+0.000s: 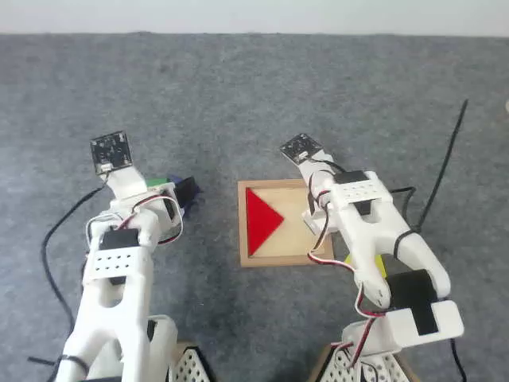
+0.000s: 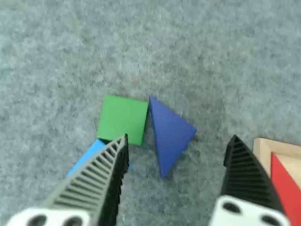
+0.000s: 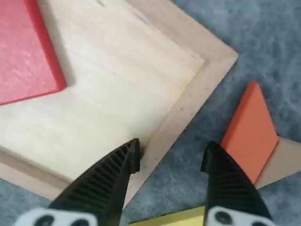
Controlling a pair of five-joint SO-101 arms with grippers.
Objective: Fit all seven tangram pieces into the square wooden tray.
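Square wooden tray (image 1: 274,260) flat on grey cloth (image 1: 238,95) between the arms, large red triangle (image 1: 261,221) inside against the wall nearer the left arm. Right gripper (image 3: 172,143) parted, empty, over a tray corner; left gripper (image 2: 178,139) likewise parted (nothing grasped) above a dark blue triangle (image 2: 169,132). Green square (image 2: 123,119) just beside that, light blue piece (image 2: 89,155) at its corner. Orange piece (image 3: 249,134) and yellow piece (image 3: 174,217) outside the tray
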